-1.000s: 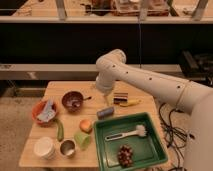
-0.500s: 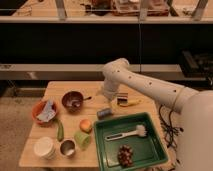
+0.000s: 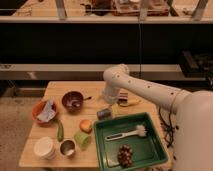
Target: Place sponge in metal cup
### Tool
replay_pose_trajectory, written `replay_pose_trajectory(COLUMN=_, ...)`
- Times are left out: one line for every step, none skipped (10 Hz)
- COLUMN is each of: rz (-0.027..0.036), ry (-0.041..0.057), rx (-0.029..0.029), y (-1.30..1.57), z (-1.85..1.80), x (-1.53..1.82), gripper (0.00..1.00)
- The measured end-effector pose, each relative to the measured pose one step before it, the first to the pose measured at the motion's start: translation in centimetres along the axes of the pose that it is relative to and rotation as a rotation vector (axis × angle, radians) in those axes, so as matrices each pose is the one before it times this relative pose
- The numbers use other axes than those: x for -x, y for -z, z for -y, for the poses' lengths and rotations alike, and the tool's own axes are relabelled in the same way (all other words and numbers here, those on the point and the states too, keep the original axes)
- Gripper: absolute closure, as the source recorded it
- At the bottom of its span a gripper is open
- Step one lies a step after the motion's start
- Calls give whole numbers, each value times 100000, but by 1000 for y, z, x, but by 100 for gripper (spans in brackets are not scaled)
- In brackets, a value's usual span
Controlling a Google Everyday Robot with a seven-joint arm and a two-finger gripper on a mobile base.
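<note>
The sponge is seen lying flat on the wooden table, near its middle and just off the 11 o'clock corner of the green tray. It is held by nothing. The metal cup stands upright well apart from it, at about 7 o'clock from the sponge, near the front edge of the table. A white cup is placed just beside the metal cup at 9 o'clock, and a light-green cup at 2 o'clock. An orange fruit is found between the green cup and the sponge.

The gripper is held above the table at 12 o'clock from the sponge, near it but apart. It is partly masked by the white wrist, so its outline is read with some doubt. Its fingers appear spread, with nothing clamped between them. A banana lies at 3 o'clock from the gripper.
</note>
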Motion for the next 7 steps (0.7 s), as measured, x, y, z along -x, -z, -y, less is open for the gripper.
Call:
replay_pose_trajectory(rz=-892, ry=488, rx=-569, y=-288, z=-179, x=-141, gripper=20)
replay_pose_trajectory(rz=-837, ry=1231, rx=-898, y=-387, z=-127, x=-177, gripper=20)
replay_pose_trajectory(rz=-274, ry=1055, rx=-468, y=-317, z=52, x=-35, gripper=20)
replay_pose_trajectory(rz=-123, ry=579, rx=-340, y=-162, z=195, x=7, gripper=20)
replay_pose_trajectory(rz=-52, ry=195, rx=-488, y=123, z=390, x=-155, gripper=20)
replay_pose_trajectory(rz=-524, ry=146, rx=-355, y=376, z=398, x=-319, gripper=20)
replay_pose_trajectory(rz=-33, ry=-11, rx=448, y=122, z=206, x=-179, gripper=20)
